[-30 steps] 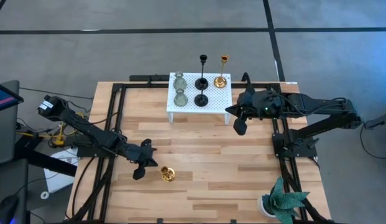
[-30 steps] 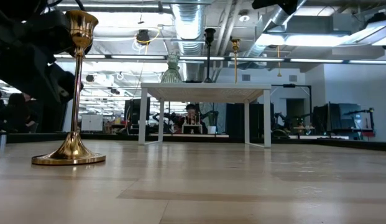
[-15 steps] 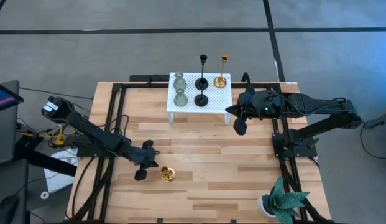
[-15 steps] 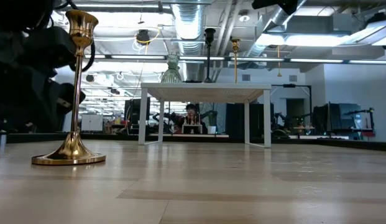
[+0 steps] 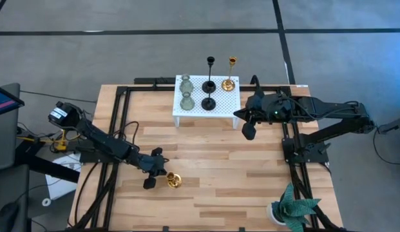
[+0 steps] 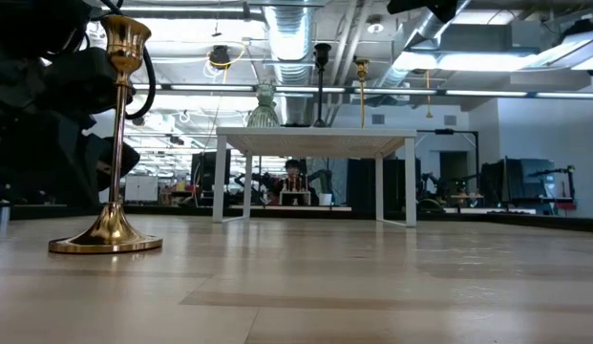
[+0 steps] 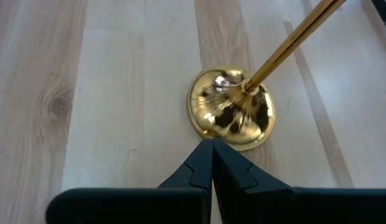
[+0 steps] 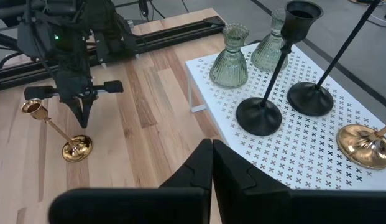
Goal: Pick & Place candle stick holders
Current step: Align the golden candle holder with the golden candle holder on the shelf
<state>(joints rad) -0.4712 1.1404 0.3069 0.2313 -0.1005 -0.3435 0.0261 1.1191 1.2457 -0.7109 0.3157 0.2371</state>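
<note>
1. Gold candle stick holder [image 5: 173,180] stands upright on the wooden surface [image 5: 219,161], near the front-left part, well apart from the white perforated stand [image 5: 207,98].
2. Left end effector [image 5: 154,173] sits just beside that gold holder's base, on its left side in the high view; the left wrist view shows its two fingers pressed together with nothing between them, their tips just short of the round gold base [image 7: 232,116].
3. Right end effector [image 5: 248,126] hangs over the surface just beside the right end of the white stand; in the right wrist view its fingers [image 8: 199,167] are also pressed together and hold nothing.
4. White stand carries five holders: two pale green glass ones [image 5: 185,84] [image 5: 185,102] at its left side, two black ones [image 5: 209,86] [image 5: 208,103] in the middle, and a second gold one [image 5: 228,84] at its right side.
5. All five on the stand are upright, as the low view shows for the stems rising above the stand's top.
6. Green leafy plant [image 5: 294,207] in a white pot sits at the front-right corner of the surface, well apart from everything else.
</note>
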